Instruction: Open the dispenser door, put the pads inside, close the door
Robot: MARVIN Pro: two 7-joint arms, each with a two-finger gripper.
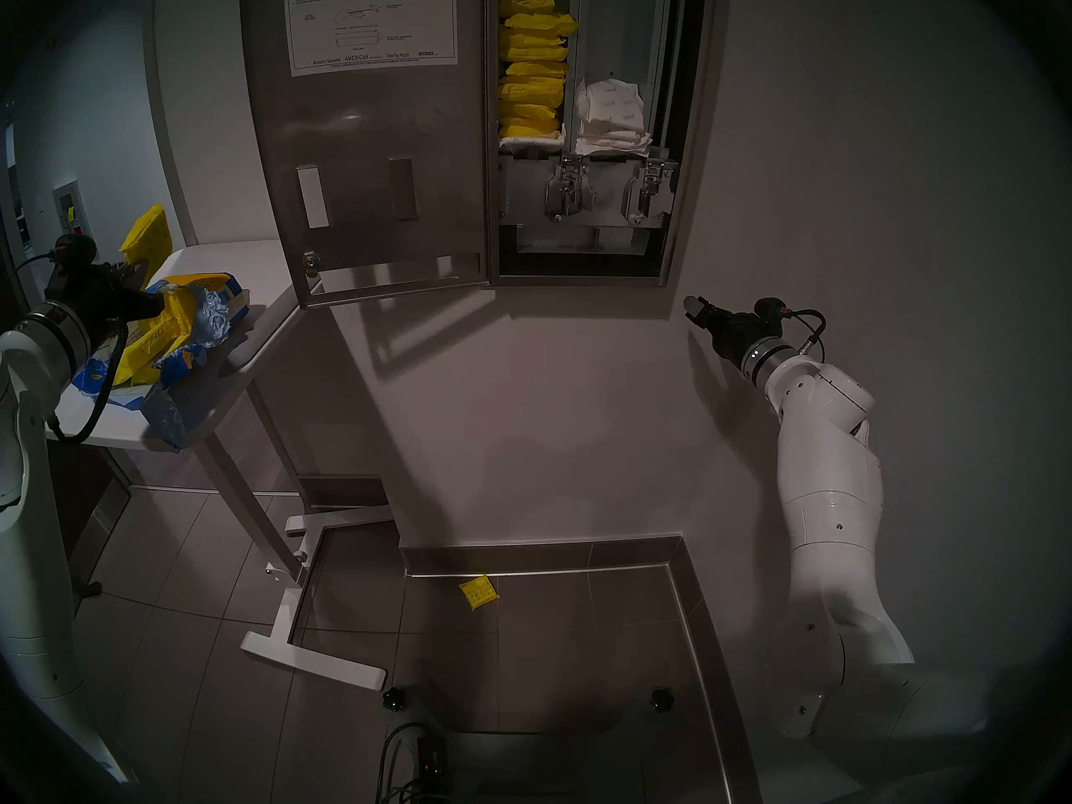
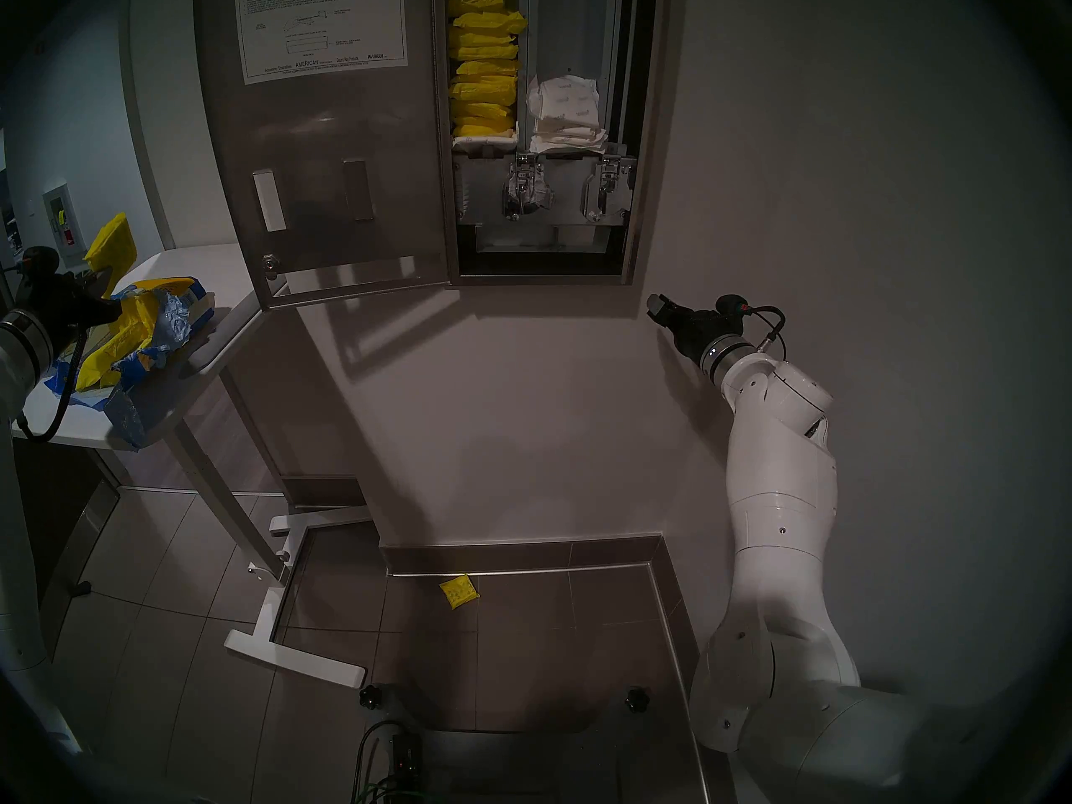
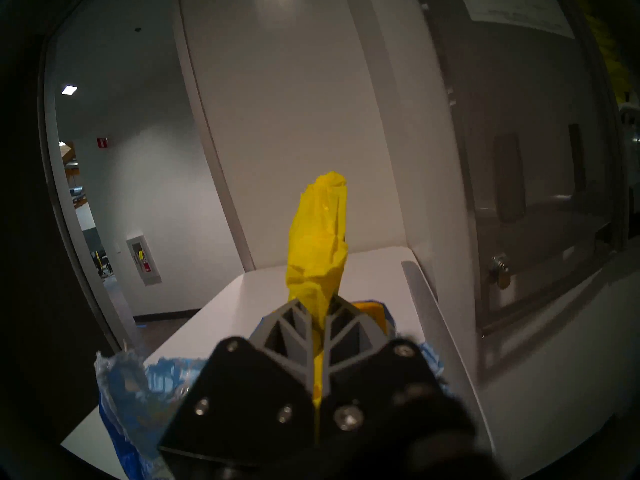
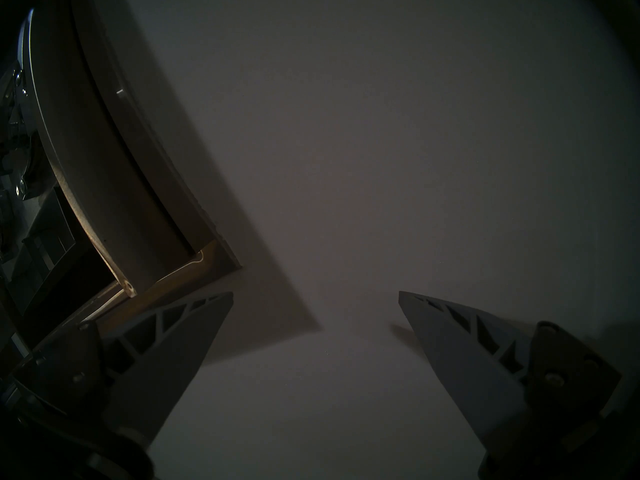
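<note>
Left fingers [image 3: 320, 316] pinch a yellow pad [image 3: 317, 240] above the table [image 1: 232, 251]; right fingers [image 4: 315, 297] gape empty. Carry it level, probably onto the yellow stack [image 1: 531, 60].

I see a dim room: plain pale wall [image 1: 580, 414], grey tiled floor [image 1: 191, 565] at the frame's bottom, a white table [image 1: 255, 344] at left, a lit doorway [image 3: 79, 198] beyond it.

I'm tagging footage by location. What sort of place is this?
Probably a public restroom: a steel wall dispenser stocked with yellow pads, its door open, tiled floor below, and a fire-extinguisher cabinet through the doorway.
</note>
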